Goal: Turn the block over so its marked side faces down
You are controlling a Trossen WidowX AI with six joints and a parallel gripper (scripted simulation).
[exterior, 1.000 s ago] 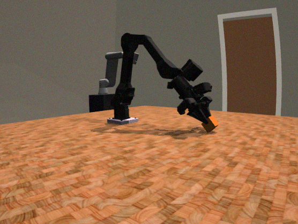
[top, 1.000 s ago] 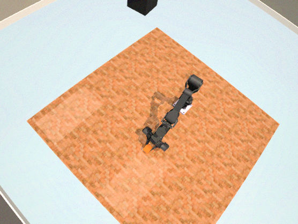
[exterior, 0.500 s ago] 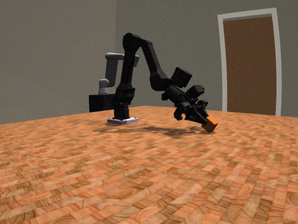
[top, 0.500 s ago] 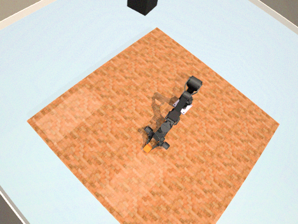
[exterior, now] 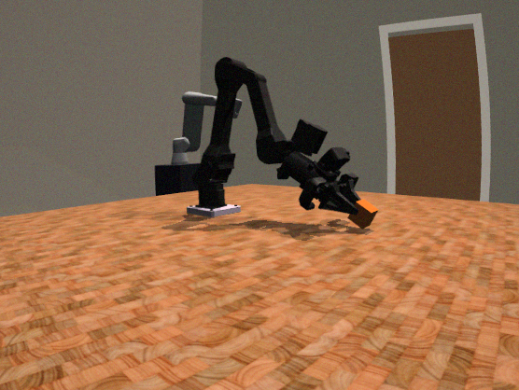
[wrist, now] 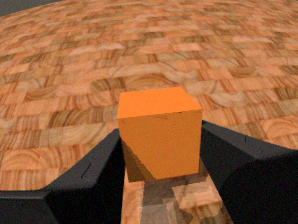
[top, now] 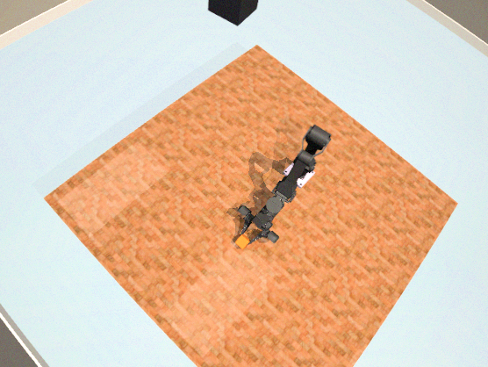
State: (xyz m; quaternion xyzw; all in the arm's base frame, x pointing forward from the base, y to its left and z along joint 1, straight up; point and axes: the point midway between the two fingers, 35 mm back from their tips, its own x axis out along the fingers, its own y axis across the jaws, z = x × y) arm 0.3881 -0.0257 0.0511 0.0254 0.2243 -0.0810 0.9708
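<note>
Wrist view shows the orange block [wrist: 160, 129] pinched between the two black fingers of the gripper [wrist: 160, 163]. From the exterior view, the arm [exterior: 243, 93] bends down low and the gripper [exterior: 351, 205] tilts toward the wooden table [exterior: 233, 299]. The block [exterior: 363, 214] is tilted, with its bottom corner very close to the table. I cannot tell if it touches.
</note>
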